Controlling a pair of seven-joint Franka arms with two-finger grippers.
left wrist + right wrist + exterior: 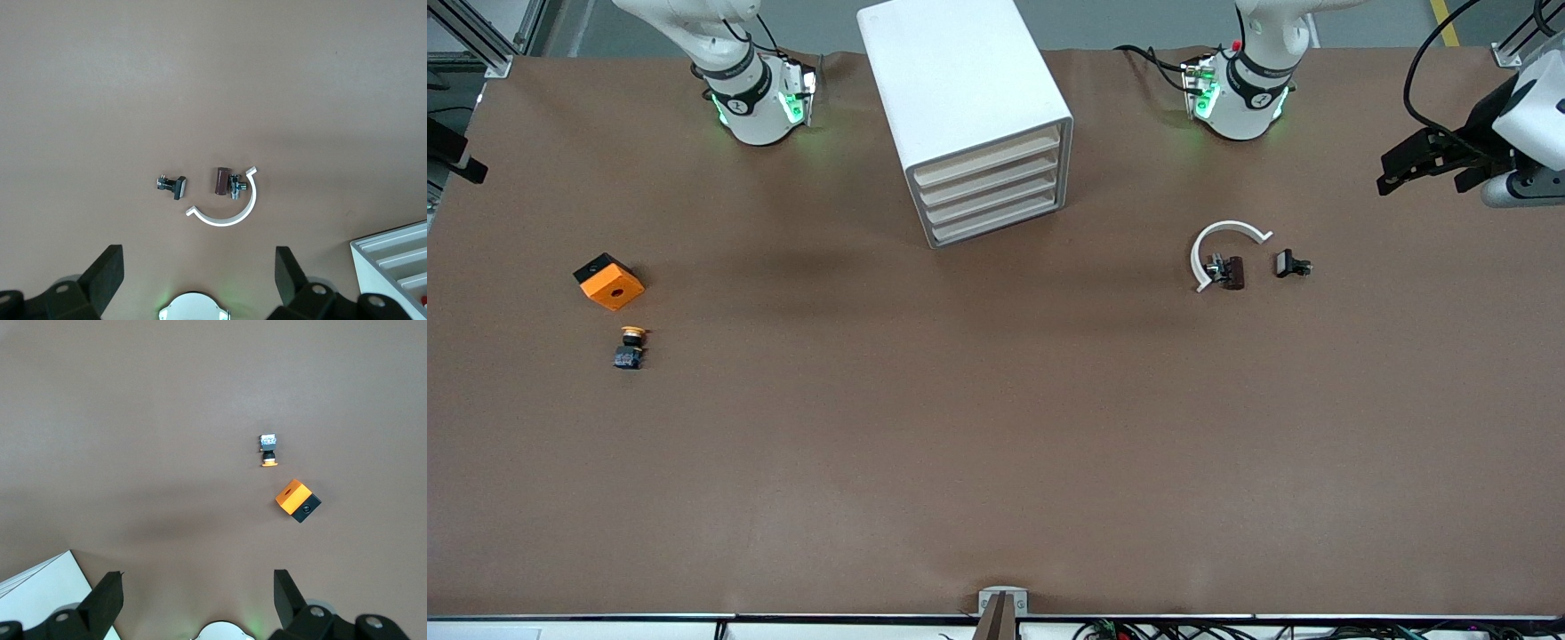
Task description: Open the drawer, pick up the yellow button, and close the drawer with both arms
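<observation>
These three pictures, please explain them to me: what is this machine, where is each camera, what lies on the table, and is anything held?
Two white robot arms stand at a brown table. One picture looks down from high across the table; the other two come from cameras on each wrist. The left gripper hangs open over the black clips with a white curved strip. The right gripper hangs open over the button and the orange block. Between the arms' bases stands a white cabinet; its top drawer is shut. Nothing is held.
</observation>
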